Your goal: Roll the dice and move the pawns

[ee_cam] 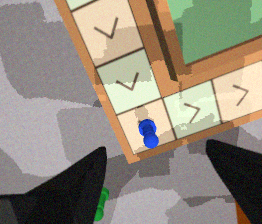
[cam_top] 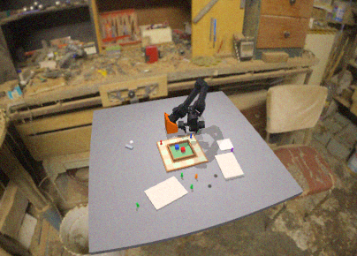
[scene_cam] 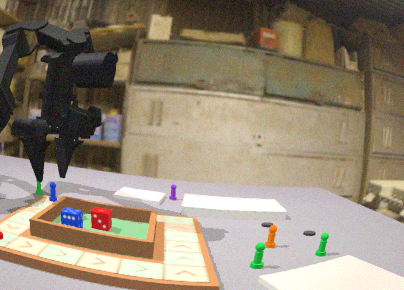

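Observation:
The game board (cam_top: 201, 159) (scene_cam: 185, 273) (ee_cam: 110, 30) has a walled green tray (cam_top: 189, 154) (scene_cam: 95, 238) (ee_cam: 223, 30) in its middle. The blue die (cam_top: 177, 146) (scene_cam: 72, 217) and the red die (cam_top: 183, 149) (scene_cam: 101, 218) lie in the tray. The blue pawn (cam_top: 191, 137) (scene_cam: 52, 191) (ee_cam: 148, 134) stands on a corner square of the board. The red pawn (cam_top: 161, 142) stands on the board's far left corner. My gripper (cam_top: 193, 129) (scene_cam: 50, 176) (ee_cam: 155, 149) is open and hangs just above the blue pawn, with its fingers clear of it.
A green pawn (scene_cam: 39, 188) (ee_cam: 100, 202) stands on the table just off the board by the blue pawn. White cards (cam_top: 165, 192) (cam_top: 229, 165) (scene_cam: 232, 206), loose pawns (cam_top: 196, 176) (scene_cam: 271, 236) (scene_cam: 259, 255) and black discs (cam_top: 216, 176) lie around. An orange object (cam_top: 170, 124) stands behind the board.

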Controlling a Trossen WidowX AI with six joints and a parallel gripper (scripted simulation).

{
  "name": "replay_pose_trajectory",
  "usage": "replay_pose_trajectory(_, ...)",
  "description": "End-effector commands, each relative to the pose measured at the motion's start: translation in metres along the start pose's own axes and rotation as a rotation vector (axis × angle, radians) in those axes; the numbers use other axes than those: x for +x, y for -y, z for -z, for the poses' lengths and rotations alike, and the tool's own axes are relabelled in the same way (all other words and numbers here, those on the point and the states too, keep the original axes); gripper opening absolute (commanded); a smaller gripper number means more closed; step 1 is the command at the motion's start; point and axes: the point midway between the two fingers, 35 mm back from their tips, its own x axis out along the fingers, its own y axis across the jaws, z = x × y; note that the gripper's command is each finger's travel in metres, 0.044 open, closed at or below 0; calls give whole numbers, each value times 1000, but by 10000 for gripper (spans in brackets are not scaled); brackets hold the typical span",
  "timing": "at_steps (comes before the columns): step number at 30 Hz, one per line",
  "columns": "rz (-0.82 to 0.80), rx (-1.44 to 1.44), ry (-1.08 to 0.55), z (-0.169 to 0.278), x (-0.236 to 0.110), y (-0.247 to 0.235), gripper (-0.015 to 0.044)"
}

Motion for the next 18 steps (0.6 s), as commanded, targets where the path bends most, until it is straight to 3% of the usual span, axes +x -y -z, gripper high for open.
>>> replay_pose_trajectory(1,-3,-7,7,-1,-22,-2,440)
replay_pose_trajectory(7,12,-35,15,-11,-34,8,440)
replay_pose_trajectory(18,6,-260,8,-41,-104,104,440)
